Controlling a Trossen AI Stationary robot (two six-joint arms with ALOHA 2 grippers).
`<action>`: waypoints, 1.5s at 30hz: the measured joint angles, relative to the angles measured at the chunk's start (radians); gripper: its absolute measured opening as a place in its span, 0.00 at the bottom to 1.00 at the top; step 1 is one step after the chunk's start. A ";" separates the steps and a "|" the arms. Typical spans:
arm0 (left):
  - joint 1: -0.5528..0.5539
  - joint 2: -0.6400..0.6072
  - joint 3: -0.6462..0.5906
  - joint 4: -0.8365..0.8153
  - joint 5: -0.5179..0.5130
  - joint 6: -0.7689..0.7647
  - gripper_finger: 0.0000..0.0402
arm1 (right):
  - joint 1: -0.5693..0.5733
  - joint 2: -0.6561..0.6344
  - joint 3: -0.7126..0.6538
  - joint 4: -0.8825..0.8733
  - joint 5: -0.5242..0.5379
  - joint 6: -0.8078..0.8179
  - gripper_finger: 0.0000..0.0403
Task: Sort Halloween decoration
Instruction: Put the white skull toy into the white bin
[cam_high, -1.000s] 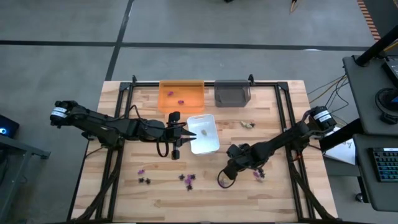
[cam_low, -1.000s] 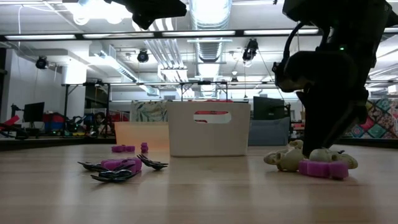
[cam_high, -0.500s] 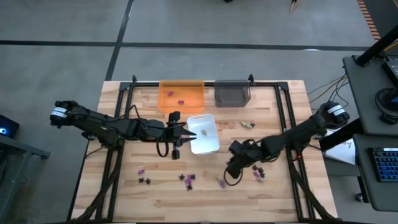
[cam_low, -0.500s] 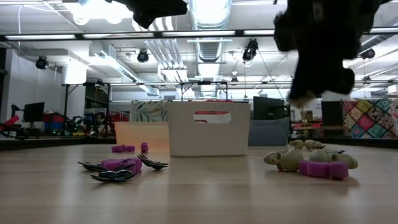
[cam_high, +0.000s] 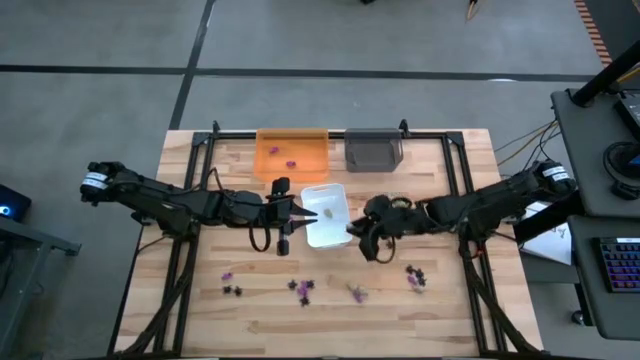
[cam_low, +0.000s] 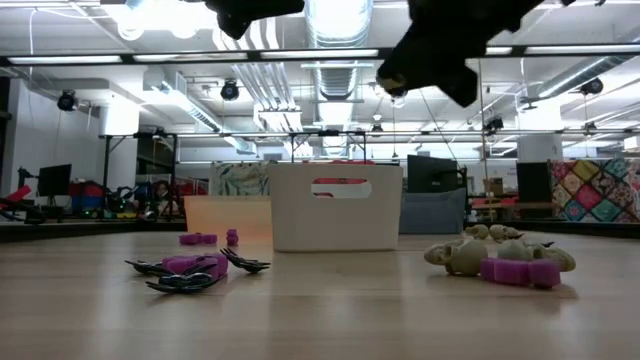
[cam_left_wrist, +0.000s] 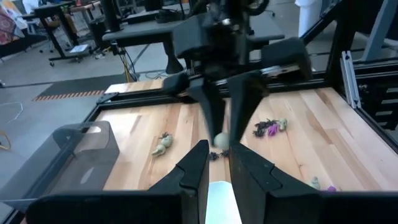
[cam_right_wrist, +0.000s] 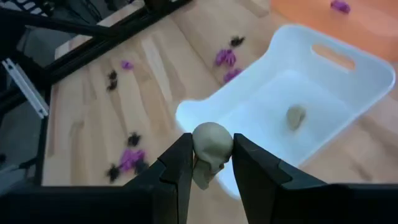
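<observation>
Sorting stage: the work was judged to be partly done, with most pieces not yet sorted.
Table (cam_high: 200, 310): a wooden top was seen, with three trays at the far side and loose pieces on the near side.
Right arm: it was stretched from the right side toward the middle; the right gripper (cam_high: 362, 234) was held above the table, just beside the right edge of the white tray (cam_high: 313, 237).
Left arm: it was stretched from the left side; the left gripper (cam_high: 291, 212) was held at the left edge of the white tray, its fingers nearly closed, and nothing could be seen between them.
White tray: one pale beige piece (cam_right_wrist: 296, 116) was already lying inside.
Orange tray (cam_high: 310, 140): two purple pieces (cam_high: 282, 155) were seen inside.
Grey tray (cam_high: 373, 151): no piece could be made out inside.
Held piece: a pale beige skull (cam_right_wrist: 211, 144) was pinched between the fingers of the right gripper, close to the rim of the white tray and not yet over its middle.
Loose pieces: purple and black pieces (cam_high: 300, 288) were lying along the near side, and a pale beige piece (cam_high: 399, 200) was lying near the grey tray.
Left to do: the skull was judged to belong in the white tray; the loose pieces remained.
</observation>
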 joint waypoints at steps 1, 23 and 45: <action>0.000 -0.001 0.000 0.002 -0.010 0.001 0.11 | -0.020 0.001 0.000 0.002 -0.013 -0.024 0.24; 0.000 -0.036 0.000 0.000 -0.123 0.029 0.11 | -0.230 0.099 0.000 0.206 -0.091 -0.274 0.24; 0.000 -0.036 0.000 0.022 -0.125 0.051 0.11 | -0.291 0.342 0.207 0.130 -0.170 -0.394 0.24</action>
